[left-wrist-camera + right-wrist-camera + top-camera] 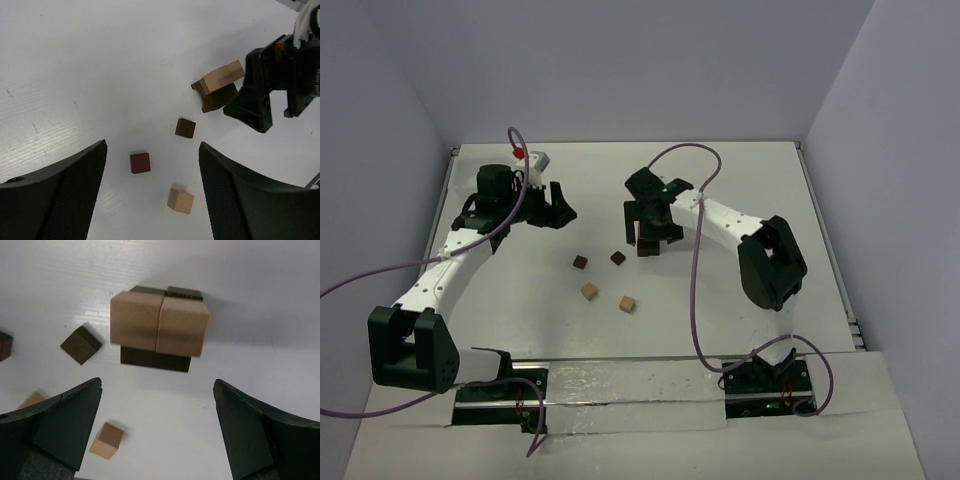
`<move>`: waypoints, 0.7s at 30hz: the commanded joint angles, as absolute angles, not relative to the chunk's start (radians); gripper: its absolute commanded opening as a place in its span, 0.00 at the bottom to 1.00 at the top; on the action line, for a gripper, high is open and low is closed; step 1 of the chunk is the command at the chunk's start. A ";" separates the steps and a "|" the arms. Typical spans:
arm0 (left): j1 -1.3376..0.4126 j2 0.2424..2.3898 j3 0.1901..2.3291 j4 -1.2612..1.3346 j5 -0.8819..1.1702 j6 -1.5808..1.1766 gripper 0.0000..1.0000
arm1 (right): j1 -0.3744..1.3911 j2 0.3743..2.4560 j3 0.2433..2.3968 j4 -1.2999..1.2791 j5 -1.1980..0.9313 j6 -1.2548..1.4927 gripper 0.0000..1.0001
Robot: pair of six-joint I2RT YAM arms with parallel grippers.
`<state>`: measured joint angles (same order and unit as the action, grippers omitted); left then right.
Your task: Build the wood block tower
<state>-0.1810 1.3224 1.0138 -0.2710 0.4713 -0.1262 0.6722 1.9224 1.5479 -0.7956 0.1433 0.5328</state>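
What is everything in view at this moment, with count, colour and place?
tower: one, two tan cubes on top of dark brown ones, on the table below the right gripper.
loose dark blocks: two, dark brown, on the table left of the tower.
loose tan blocks: two, tan, nearer the arm bases than the dark ones.
table: one, white, under everything.
cables: two, purple, one looping off each arm.
arms: two, white with black joints, bases at the near edge.
left gripper: one, black, open and empty, above the loose blocks.
right gripper: one, black, open, above the tower, not touching it.
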 commanded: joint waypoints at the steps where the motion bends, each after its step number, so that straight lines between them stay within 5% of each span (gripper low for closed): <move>1: -0.173 1.287 1.017 -0.232 0.485 -0.096 0.81 | 0.721 1.784 1.468 -0.724 0.117 0.478 1.00; 10: -0.166 1.211 0.970 -0.327 0.623 0.134 0.86 | 0.836 1.476 1.269 -0.551 0.089 0.200 0.99; 14: -0.159 1.174 0.958 -0.396 0.686 0.202 0.84 | 0.855 1.343 1.172 -0.487 -0.054 0.056 0.90; 21: -0.130 1.112 0.960 -0.433 0.724 0.158 0.82 | 0.954 1.528 1.191 -0.567 -0.105 0.009 0.75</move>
